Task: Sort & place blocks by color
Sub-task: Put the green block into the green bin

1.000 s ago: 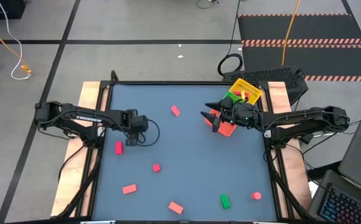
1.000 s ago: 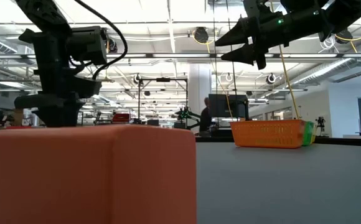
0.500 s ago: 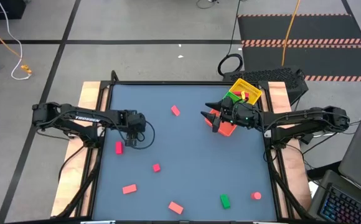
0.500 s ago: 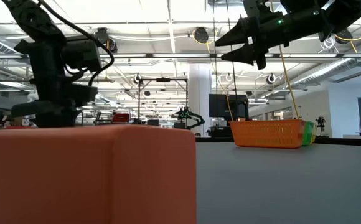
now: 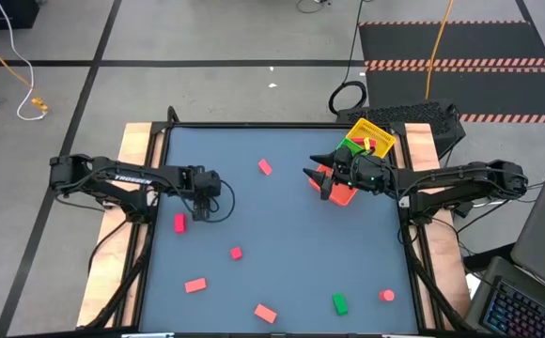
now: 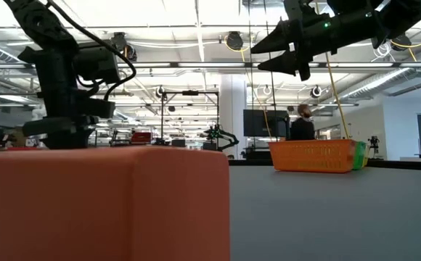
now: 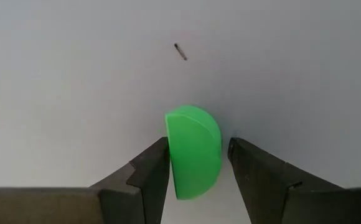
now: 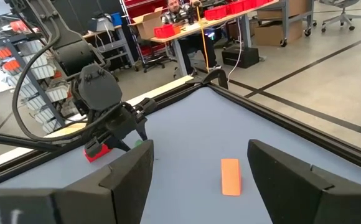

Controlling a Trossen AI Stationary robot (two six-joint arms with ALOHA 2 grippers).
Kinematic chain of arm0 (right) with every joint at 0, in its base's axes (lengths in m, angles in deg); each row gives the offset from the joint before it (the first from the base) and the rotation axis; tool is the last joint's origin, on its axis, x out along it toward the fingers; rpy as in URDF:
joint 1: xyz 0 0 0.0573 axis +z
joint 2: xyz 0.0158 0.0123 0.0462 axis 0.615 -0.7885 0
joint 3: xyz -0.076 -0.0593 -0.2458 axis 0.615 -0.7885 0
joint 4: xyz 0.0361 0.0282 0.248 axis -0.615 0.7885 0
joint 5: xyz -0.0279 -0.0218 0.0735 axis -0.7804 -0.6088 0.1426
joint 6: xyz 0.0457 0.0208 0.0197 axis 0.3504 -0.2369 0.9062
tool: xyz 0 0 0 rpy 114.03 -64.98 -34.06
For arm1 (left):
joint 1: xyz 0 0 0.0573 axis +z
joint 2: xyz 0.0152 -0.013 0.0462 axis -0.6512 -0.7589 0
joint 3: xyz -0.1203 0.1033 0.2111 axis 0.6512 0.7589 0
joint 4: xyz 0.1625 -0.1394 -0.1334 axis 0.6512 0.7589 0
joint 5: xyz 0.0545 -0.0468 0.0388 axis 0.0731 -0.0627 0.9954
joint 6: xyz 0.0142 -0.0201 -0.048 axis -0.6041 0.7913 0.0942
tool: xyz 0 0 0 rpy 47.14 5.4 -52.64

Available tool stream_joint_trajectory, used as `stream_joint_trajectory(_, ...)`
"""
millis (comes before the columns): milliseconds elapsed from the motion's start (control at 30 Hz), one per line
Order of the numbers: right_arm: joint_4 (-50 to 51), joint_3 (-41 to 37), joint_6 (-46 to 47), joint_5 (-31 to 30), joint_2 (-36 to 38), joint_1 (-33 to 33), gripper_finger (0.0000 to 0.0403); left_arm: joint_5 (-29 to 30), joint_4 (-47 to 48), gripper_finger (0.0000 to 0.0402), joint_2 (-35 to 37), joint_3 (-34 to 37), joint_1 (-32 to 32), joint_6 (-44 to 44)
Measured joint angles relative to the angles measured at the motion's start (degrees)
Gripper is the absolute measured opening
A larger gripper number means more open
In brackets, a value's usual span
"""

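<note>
My left gripper (image 5: 197, 214) points down at the table's left part, open, with a green half-round block (image 7: 194, 152) between its fingers; the block lies on the table and is hidden under the gripper in the high view. My right gripper (image 5: 312, 176) hangs open above the table beside the yellow, green and red tray (image 5: 374, 138), holding nothing. Red blocks (image 5: 179, 222) (image 5: 265, 167) (image 5: 236, 253) lie loose on the table. Near the front edge are more red ones (image 5: 194, 284) and a green block (image 5: 339, 303). My left gripper comes from above, pointing down, with one finger (image 7: 152, 165) at the green block's flat side (image 7: 171, 149); whether it touches, I cannot tell. The other finger (image 7: 246, 165) stands a small gap away from the rounded side. The block rests on the table.
A red block (image 6: 101, 203) sits right in front of the low camera and fills that view's lower left. The tray (image 6: 316, 156) stands at the far right of the table. A red block (image 8: 230, 176) lies in front of my right gripper. People show in the room behind.
My left gripper has come down a little, then held still. My right arm has kept still.
</note>
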Motion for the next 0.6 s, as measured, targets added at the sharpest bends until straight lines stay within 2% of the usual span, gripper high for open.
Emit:
stream_joint_trajectory(333, 0.0, 0.0, 0.0, 0.0, 0.0, 0.0, 0.0254, -0.9, -1.4, 0.017, 0.0, 0.0, 0.0, 2.4)
stream_joint_trajectory(433, 0.0, 0.0, 0.0, 0.0, 0.0, 0.0, 0.0254, -1.4, -1.6, 0.0142, -0.1, 0.0, 0.0, 3.7)
stream_joint_trajectory(533, 0.0, 0.0, 0.0, 0.0, 0.0, 0.0, 0.0254, -1.6, -2.0, 0.0091, -0.1, -0.1, 0.1, 5.3)
stream_joint_trajectory(600, 0.0, 0.0, 0.0, 0.0, 0.0, 0.0, 0.0254, -1.6, -2.4, 0.0085, -0.1, -0.2, 0.1, 6.6)
